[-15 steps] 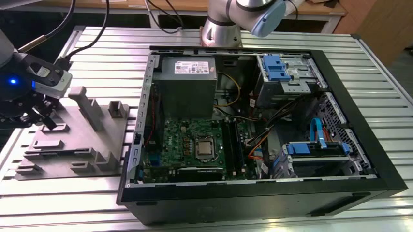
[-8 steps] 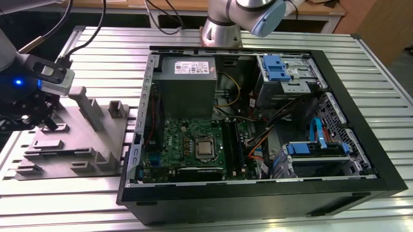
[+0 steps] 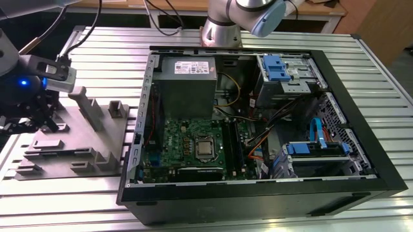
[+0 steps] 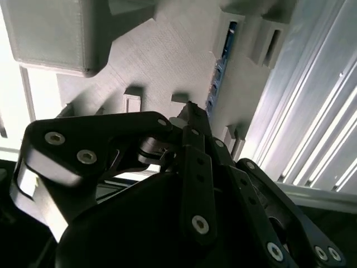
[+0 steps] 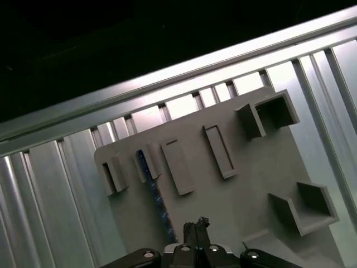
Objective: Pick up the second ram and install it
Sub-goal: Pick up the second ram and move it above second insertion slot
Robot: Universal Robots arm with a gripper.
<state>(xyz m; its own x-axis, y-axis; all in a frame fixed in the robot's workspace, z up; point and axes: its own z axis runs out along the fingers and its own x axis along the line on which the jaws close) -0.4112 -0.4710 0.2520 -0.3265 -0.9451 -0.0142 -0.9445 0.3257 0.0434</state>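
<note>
In the exterior view, the fingers [image 3: 40,123] hang over a grey holder [image 3: 77,154] on the slatted worktop [image 3: 103,38], at the exterior view's left of an open computer case [image 3: 361,159].

In the second wrist view, the fingers [image 4: 192,120] are pressed together with nothing between them, just short of the memory stick [image 4: 219,64].

In the first wrist view, the memory stick [image 5: 152,187] stands on edge in a slot of the holder [image 5: 245,184], untouched.
</note>
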